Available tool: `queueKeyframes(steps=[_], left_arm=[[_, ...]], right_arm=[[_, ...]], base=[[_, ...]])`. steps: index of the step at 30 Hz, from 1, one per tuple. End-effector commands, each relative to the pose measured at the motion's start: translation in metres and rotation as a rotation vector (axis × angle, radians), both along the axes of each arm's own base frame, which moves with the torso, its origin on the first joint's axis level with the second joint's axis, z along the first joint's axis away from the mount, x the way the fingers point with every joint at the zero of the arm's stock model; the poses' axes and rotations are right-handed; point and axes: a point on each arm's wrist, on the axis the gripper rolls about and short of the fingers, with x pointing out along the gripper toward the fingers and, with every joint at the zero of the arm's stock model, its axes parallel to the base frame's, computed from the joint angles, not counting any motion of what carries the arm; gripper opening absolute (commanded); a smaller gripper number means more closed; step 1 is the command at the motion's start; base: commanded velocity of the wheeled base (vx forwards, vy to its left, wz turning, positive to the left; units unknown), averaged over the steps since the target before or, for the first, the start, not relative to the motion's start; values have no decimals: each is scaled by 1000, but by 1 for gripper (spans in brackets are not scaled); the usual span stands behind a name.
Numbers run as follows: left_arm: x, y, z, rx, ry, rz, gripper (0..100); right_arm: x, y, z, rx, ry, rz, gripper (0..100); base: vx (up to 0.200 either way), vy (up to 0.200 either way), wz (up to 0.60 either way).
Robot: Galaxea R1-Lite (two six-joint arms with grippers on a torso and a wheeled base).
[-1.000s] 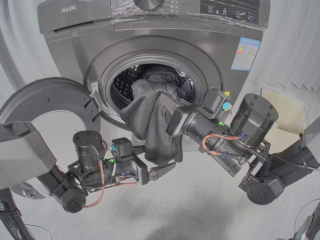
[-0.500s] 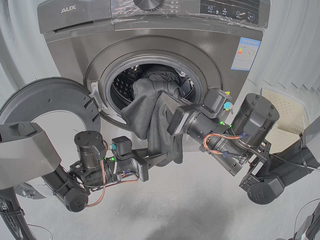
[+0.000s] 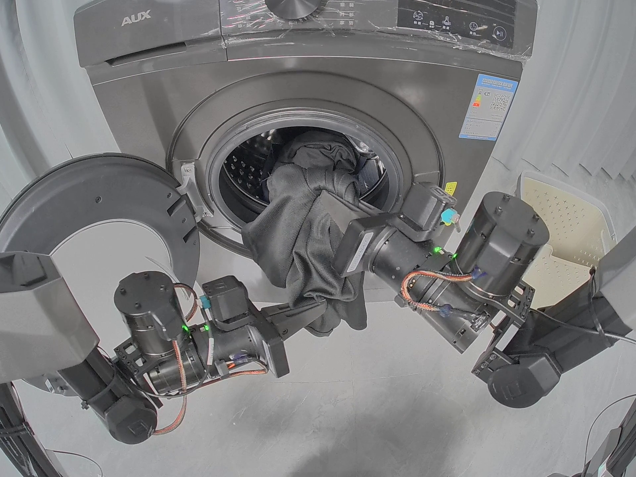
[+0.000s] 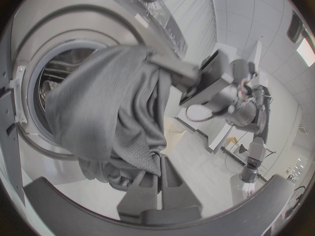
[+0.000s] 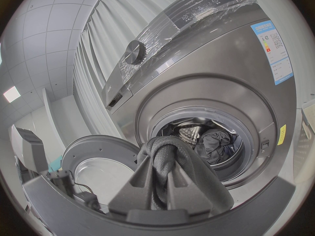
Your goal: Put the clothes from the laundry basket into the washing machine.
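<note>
Right pincer (image 5: 160, 163) and left pincer (image 4: 159, 161) (below it) are gripping the garment (image 3: 298, 246). Loose tail could be snagging the drum rim (image 3: 213, 167).

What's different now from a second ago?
The left gripper rose to the hanging hem of the dark garment and closed on it. The right gripper stayed clamped on its upper part at the washing machine mouth. The door and laundry basket are unmoved.

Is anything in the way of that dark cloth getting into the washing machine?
Nothing visible blocks it. The door is swung open to the left, and the dark garment, held by the right pincer and left pincer, drapes over the opening's lower rim. Other clothes lie deeper inside.
</note>
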Motion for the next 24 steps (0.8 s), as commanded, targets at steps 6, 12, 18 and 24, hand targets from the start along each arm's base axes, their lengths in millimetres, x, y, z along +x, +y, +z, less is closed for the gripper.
queueKeyframes(steps=[6, 12, 18, 24], left_arm=[[-25, 9, 10, -12, -23, -24, 0], [-15, 10, 20, -48, -58, 3, 0], [4, 14, 30, -85, -98, 122, 0], [20, 14, 36, -111, -129, 203, 0]], right_arm=[[-3, 10, -11, -4, 21, 28, 100], [4, 10, -21, -7, 24, 12, 100], [7, -9, -18, -21, 30, -29, 100], [15, -29, -28, -85, 46, -92, 100]], base=[[0, 0, 0], [0, 0, 0], [0, 0, 0], [0, 0, 0]])
